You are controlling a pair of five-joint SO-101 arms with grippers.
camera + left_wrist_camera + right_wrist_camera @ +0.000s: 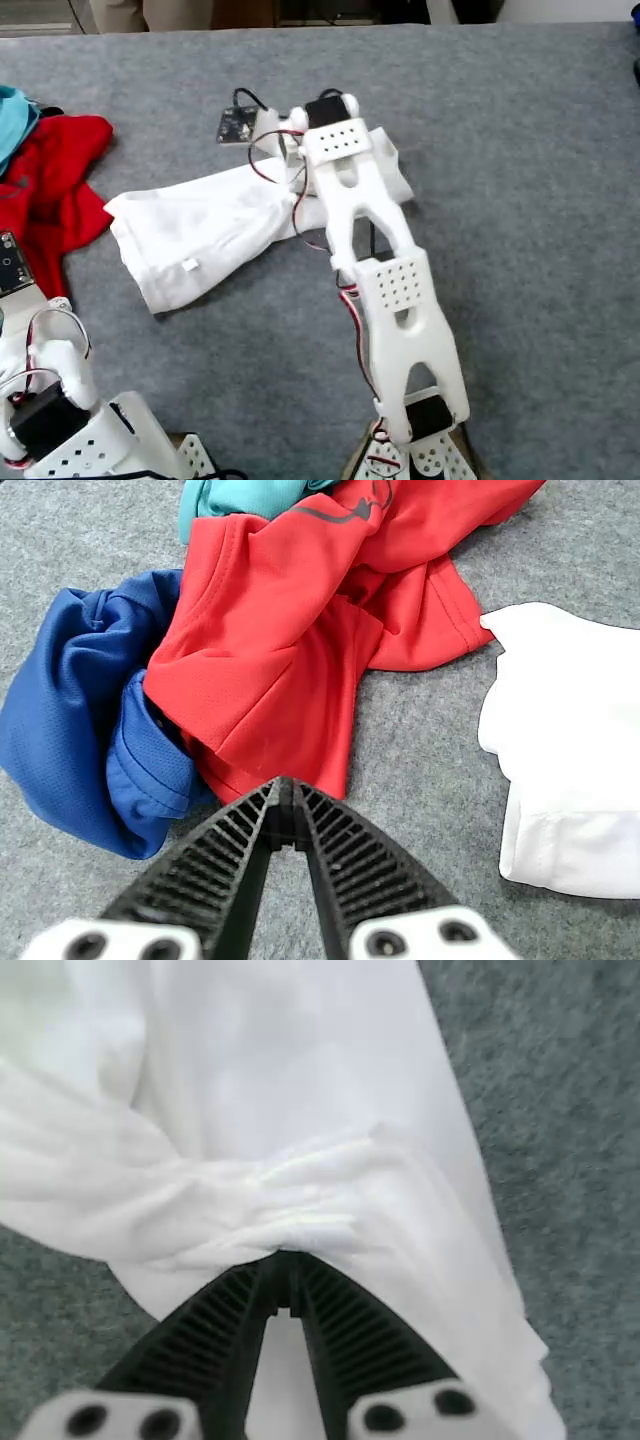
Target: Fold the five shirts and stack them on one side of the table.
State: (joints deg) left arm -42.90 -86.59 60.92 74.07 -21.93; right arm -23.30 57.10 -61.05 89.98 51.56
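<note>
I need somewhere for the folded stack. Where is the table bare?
Bare grey table lies right of the right arm, far edge to near. A smaller patch sits beyond the white shirt. Crowded: the left, where red shirt, blue shirt and teal shirt heap.

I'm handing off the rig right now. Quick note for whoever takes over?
Right pincer: shut on a bunched fold of the white shirt, at the middle of the table.
Left pincer: shut, empty, at the red shirt's edge.
The red shirt, blue shirt and teal shirt lie crumpled in one heap.
Done: nothing neatly folded or stacked.
Left: finish the white shirt, fold the others, stack them.
</note>
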